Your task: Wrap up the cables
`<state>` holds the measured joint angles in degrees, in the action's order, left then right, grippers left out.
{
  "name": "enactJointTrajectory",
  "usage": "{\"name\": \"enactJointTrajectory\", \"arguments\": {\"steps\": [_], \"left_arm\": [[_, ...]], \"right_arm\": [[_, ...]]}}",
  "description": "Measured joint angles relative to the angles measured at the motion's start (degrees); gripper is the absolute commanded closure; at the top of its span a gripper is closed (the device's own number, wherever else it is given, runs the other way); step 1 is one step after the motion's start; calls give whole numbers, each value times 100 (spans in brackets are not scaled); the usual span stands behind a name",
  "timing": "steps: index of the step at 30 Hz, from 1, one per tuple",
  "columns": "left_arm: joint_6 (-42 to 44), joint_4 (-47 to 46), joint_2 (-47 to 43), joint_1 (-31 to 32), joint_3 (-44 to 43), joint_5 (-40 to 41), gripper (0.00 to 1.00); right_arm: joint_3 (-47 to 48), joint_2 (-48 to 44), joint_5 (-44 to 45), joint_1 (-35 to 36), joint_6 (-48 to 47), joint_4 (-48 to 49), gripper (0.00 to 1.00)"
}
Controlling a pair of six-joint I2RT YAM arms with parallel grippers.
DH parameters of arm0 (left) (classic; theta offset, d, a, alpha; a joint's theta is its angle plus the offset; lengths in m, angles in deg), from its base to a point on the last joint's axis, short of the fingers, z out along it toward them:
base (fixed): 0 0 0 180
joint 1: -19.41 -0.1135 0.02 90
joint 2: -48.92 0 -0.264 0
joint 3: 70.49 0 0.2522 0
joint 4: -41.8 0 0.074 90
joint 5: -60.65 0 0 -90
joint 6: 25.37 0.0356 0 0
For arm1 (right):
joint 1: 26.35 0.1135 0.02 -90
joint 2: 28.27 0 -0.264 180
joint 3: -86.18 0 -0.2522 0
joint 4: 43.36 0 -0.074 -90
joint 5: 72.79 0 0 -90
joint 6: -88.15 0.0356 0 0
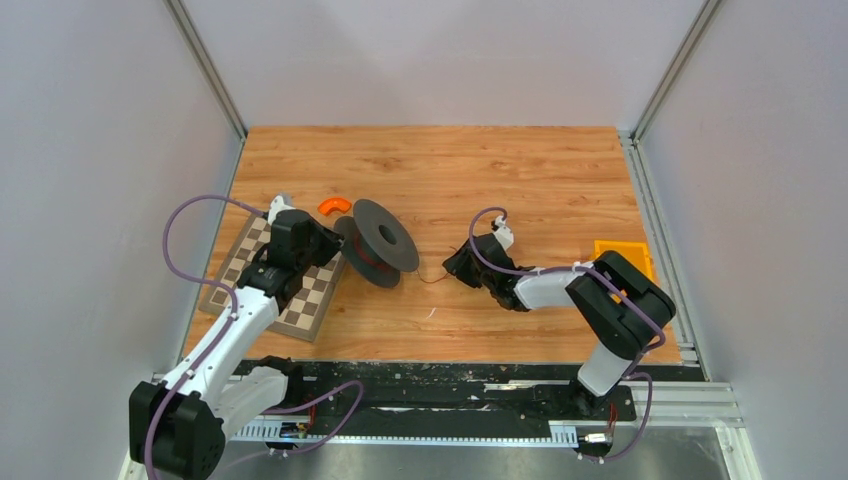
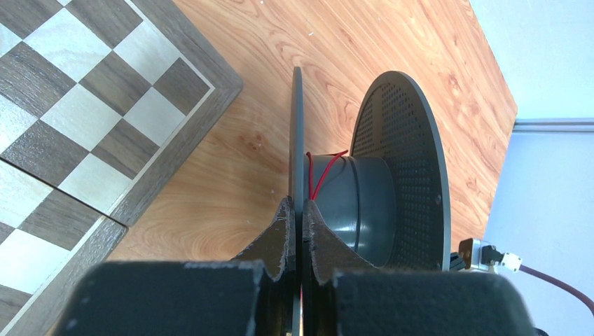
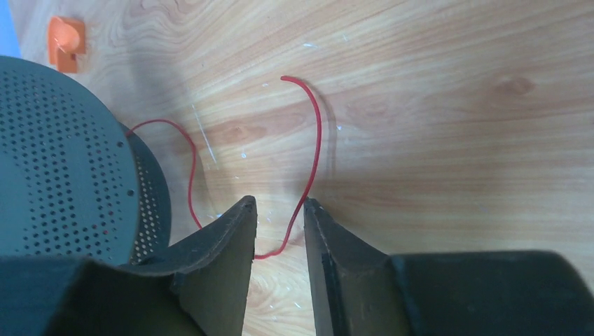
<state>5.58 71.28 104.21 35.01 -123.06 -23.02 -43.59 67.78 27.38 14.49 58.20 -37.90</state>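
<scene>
left pincer (image 2: 300, 210) of mine is clenched on the thin rim of the near disc of the spool (image 2: 406, 175), just off the corner of the chessboard (image 2: 91, 105). strands of red wire (image 2: 319, 173) cross the hub. my right pincer (image 3: 280, 210) is spread: the wire loops on the table (image 3: 455, 105) between its fingers (image 3: 224, 245) — whether it brushes one i cannot tell — and its free end curls away over bare wood. the spool stands to its left, an orange clip (image 3: 66, 40) beyond. bare wood runs to the table's far edge.
</scene>
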Motion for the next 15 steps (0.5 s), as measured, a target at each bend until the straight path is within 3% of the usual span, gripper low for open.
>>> {"name": "enactJointTrajectory", "arguments": {"steps": [3,9,15], "left_arm": [[0,4,-20,0,9,0,100],[-2,4,-66,0,11,0,100],[-9,7,-90,0,11,7,100]], "right_arm": [[46,146,-31,0,175,192,70],[83,385,44,0,310,428,98],[-275,339,186,0,-236,1145,100]]}}
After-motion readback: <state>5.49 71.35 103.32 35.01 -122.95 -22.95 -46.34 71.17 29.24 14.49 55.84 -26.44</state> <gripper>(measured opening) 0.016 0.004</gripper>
